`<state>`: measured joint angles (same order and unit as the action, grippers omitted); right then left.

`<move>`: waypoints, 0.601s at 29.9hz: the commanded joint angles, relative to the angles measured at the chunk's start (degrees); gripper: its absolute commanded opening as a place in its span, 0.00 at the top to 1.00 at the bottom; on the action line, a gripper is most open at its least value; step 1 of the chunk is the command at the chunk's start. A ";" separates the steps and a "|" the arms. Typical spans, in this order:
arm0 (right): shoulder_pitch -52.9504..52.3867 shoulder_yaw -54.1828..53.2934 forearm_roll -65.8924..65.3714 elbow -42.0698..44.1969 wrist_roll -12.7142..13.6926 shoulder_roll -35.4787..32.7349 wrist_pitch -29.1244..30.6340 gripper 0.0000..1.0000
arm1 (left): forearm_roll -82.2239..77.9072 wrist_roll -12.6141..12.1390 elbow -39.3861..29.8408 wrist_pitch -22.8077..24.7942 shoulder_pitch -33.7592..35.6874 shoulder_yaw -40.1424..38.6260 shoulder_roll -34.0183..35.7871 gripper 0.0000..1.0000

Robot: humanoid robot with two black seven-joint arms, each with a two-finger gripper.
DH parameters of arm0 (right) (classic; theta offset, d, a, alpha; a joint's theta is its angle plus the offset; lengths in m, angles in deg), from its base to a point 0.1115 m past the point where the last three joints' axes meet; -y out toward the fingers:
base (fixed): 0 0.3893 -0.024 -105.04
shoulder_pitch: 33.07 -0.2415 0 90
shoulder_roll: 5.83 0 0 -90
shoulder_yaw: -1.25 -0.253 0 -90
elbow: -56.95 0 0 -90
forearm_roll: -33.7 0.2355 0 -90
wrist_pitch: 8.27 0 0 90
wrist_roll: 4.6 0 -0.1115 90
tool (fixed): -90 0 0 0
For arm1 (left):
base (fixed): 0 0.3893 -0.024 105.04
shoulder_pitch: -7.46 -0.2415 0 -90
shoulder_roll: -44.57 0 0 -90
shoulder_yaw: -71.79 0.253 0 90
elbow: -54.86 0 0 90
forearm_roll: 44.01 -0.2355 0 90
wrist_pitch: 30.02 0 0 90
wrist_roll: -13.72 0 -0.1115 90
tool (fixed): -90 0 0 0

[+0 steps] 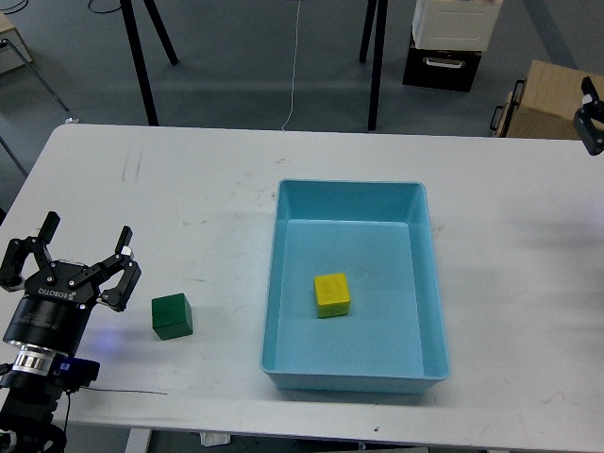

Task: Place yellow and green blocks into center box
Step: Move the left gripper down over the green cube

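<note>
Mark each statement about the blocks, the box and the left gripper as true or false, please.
1. The yellow block lies inside the blue box. True.
2. The green block is also in the box. False: it sits on the white table, left of the box.
3. The left gripper is open and holds nothing. True.
4. The left gripper touches the green block. False: there is a gap between them.

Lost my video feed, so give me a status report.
Left tool open, empty, beside small green cube. Right tool barely in view. Small yellow cube inside light blue plastic box. Nothing between green cube and box.
</note>
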<state>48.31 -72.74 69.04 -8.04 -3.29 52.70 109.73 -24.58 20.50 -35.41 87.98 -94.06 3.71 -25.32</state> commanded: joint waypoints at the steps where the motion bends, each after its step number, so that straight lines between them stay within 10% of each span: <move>1: 16.13 -6.51 -0.27 -12.49 0.01 1.84 0.00 0.05 | 0.09 0.07 -0.51 0.00 0.00 -0.12 0.02 0.00; 6: 32.78 -11.96 -2.10 -22.98 -0.08 8.26 0.00 0.04 | 0.18 0.16 -0.87 0.00 0.00 -1.52 -0.16 0.00; 18: 33.49 -12.32 -4.49 -22.29 -0.25 8.89 0.00 0.04 | 0.35 -0.62 -0.52 0.00 0.35 -17.23 -0.25 0.00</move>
<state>81.55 -85.15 64.84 -30.30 -3.45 62.14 109.73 -24.23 20.61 -36.53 87.98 -94.13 -7.51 -25.45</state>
